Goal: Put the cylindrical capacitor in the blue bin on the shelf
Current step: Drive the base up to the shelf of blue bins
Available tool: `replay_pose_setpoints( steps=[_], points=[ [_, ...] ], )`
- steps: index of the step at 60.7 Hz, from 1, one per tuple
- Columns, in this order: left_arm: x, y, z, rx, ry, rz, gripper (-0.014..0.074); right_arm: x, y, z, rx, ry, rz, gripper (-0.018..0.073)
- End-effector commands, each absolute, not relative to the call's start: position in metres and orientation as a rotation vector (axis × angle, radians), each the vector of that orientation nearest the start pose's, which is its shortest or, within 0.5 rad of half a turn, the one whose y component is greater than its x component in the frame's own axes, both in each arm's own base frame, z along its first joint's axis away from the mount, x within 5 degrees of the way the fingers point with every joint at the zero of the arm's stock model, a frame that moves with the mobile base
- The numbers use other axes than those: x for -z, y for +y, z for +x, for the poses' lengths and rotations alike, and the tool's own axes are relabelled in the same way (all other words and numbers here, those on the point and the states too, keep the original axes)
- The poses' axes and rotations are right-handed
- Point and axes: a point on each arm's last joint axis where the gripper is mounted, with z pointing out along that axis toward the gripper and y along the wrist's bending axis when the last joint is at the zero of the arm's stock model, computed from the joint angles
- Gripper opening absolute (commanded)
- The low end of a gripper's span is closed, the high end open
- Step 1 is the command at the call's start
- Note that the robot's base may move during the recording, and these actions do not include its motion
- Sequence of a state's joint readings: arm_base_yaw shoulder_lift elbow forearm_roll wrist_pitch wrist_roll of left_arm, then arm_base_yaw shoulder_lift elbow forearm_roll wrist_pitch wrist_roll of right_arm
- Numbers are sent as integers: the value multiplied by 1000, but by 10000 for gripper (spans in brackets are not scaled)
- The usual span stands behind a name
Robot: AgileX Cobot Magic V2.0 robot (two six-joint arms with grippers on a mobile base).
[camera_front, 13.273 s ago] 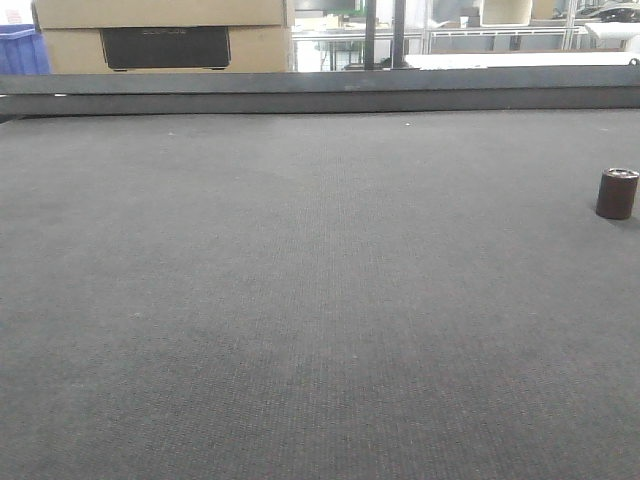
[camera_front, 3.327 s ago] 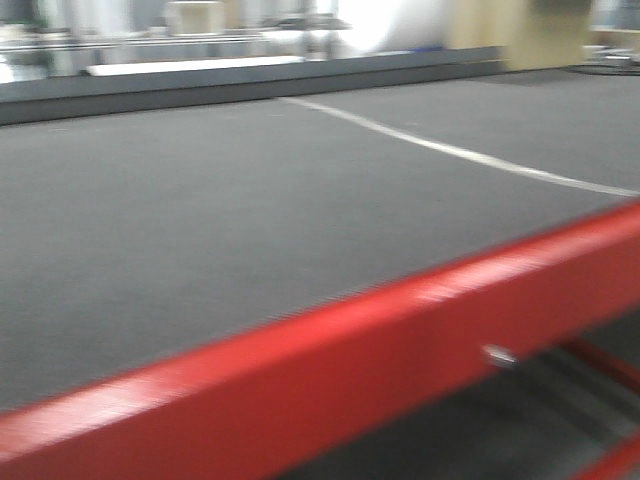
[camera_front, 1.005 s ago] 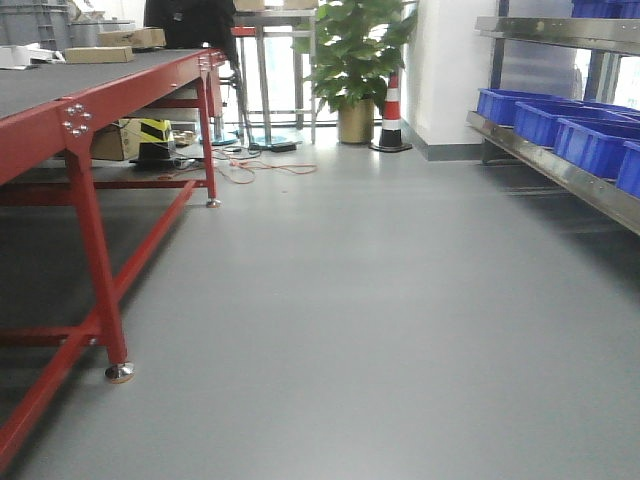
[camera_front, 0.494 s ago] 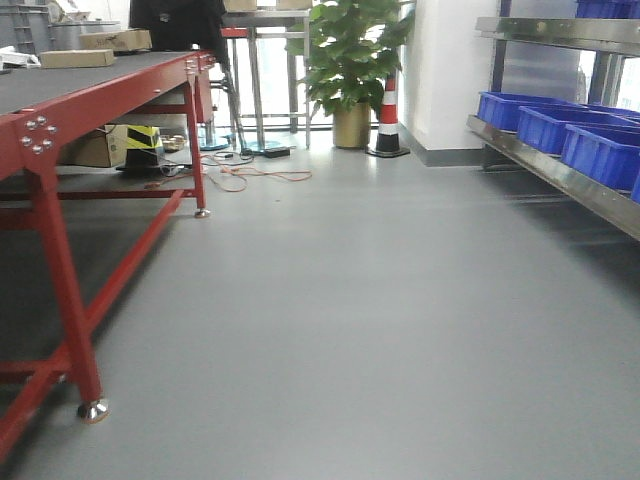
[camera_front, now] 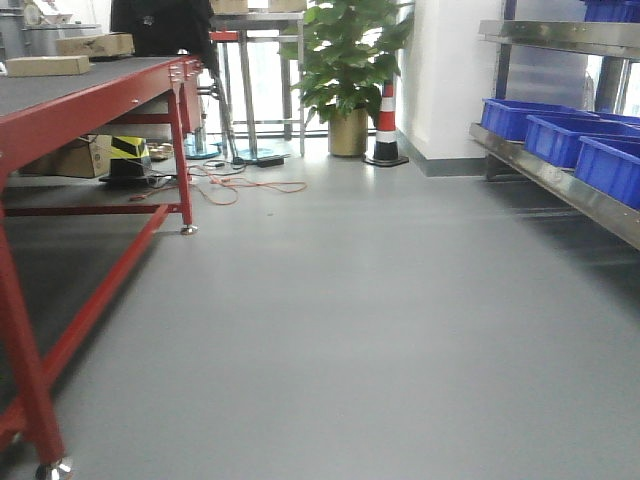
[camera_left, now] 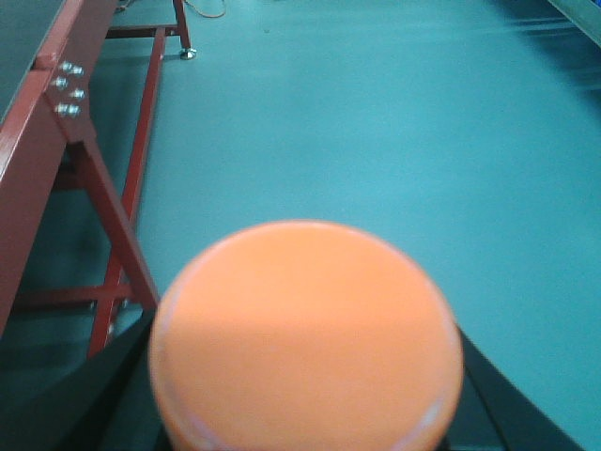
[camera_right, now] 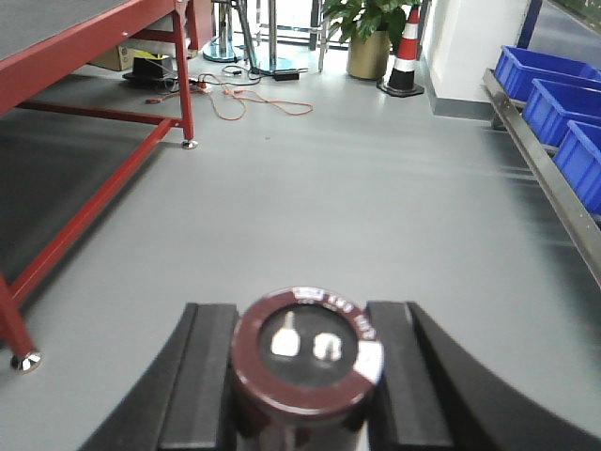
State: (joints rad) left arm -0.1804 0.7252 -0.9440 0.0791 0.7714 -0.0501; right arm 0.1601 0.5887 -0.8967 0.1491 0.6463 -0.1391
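Right pincer (camera_right: 302, 381) is clamped on the cylindrical capacitor (camera_right: 305, 355). Its two dark fingers (camera_right: 202, 376) press the brown-black sides from 9 and 3 o'clock, and the grey top with its two terminals faces the wrist camera. Some thirteen seconds ago that capacitor stood alone on the grey table top, so the pick is done and what remains is carrying and placing.

Left pincer (camera_left: 305, 404) sits behind a big orange disc (camera_left: 305, 334) that covers the lower middle of its wrist view. I cannot tell whether it grips the disc or merely hangs near it.

Over the last second the front view has kept shifting. The red table (camera_front: 90, 100) has slid further out towards 9 o'clock, and one leg has nearly left the picture at the bottom. The potted plant (camera_front: 345, 60) and striped cone (camera_front: 385, 125) stay near 12 o'clock. My guess is that the base is rolling down the aisle over bare grey floor (camera_front: 350, 300).

From the held capacitor, the blue bins (camera_right: 563, 108) sit at about 2 o'clock on the shelf (camera_front: 560, 188), well apart from the pincer. The base likely needs to turn towards 3 o'clock and close in before any release. Orange cable (camera_front: 240, 185) lies at about 11 o'clock, off that path.
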Motion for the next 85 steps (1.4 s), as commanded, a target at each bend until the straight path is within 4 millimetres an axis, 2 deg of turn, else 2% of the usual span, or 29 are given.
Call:
replay_pose_setpoints(
  steps=[1,85],
  points=[
    [-400,-19,127,65,1992,161,-111,-412,23,93,-166,1765,-227,-48],
    [-400,-19,127,62,1992,162,-111,-412,23,93,-166,1765,-227,-48]
  ],
)
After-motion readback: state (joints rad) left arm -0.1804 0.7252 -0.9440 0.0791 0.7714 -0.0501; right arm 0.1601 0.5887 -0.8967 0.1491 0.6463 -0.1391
